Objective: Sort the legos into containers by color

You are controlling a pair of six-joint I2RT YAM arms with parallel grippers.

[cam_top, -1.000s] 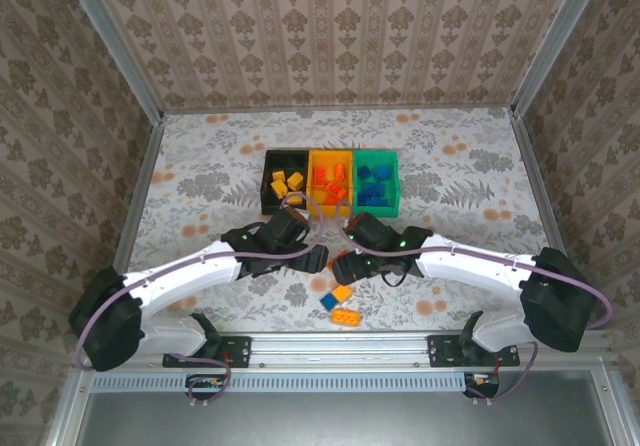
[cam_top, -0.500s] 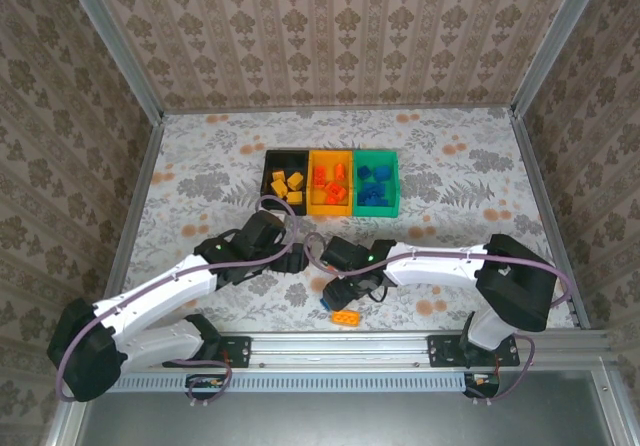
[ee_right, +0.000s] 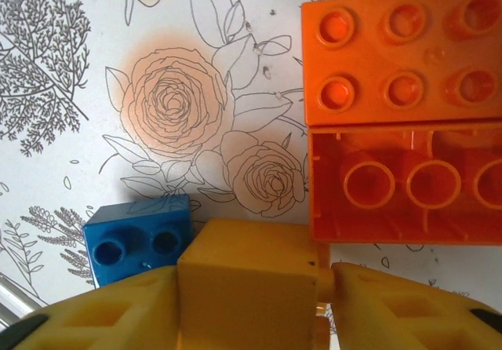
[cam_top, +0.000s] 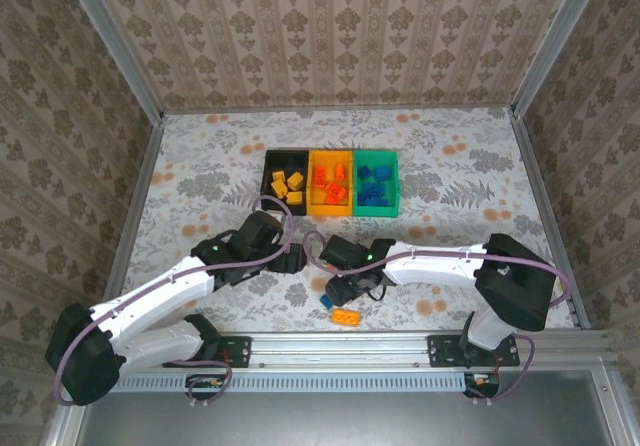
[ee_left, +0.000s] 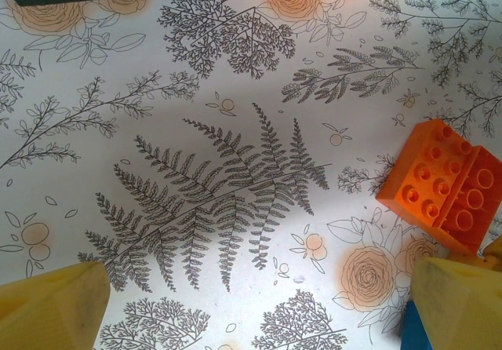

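Closing on yellow lego [ee_right: 239, 279] w/ R jaws, clear on wrist cam; L jaws wide, empty.

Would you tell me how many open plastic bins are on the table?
3, in a row: the black plastic bin on the left, the orange-yellow bin in the middle, the green bin on the right.
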